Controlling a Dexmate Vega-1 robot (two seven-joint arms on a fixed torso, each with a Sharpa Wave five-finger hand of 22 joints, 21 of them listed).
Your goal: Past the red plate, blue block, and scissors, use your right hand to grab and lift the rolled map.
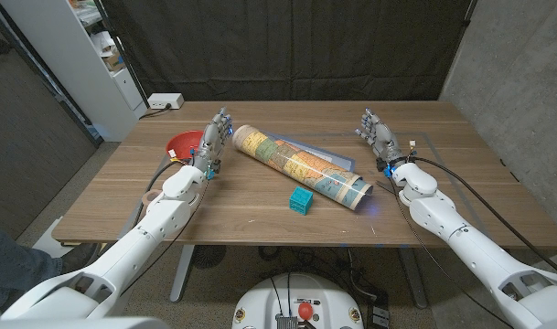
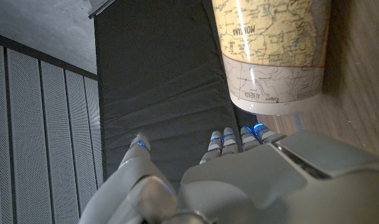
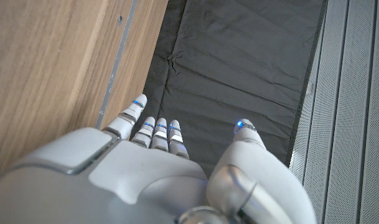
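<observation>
- Head view lays out the whole worktop (image 1: 260, 206): the rolled map (image 1: 301, 166) lies slantwise across the middle, one end near the left hand (image 1: 214, 139), the other end toward the right arm, its outer sheet loose at that end.
- A blue block (image 1: 301, 199) sits just in front of the map, apart from it.
- A red plate (image 1: 183, 143) lies behind the left hand, partly hidden by it; from this view I cannot tell whether they touch.
- Something blue and thin runs along the map's far side; it is too hidden to name.
- The left hand is raised beside the map's left end, fingers apart and holding nothing.
- The right hand (image 1: 377, 133) stands well apart from the map, fingers spread, holding nothing.
- A white power strip (image 1: 165, 101) lies at the worktop's far left corner, and a white shelf (image 1: 95, 55) stands beyond it.
- Left wrist view adds what the head view cannot: the map's (image 2: 273, 53) printed end close up, with place names legible, just beyond the left hand's (image 2: 239, 180) fingertips (image 2: 228, 134), not touching them.
- Right wrist view shows the right hand (image 3: 152, 174) over the worktop's edge (image 3: 58, 68) with a dark curtain (image 3: 239, 62) beyond, its fingers (image 3: 158, 134) extended and its thumb held apart.
</observation>
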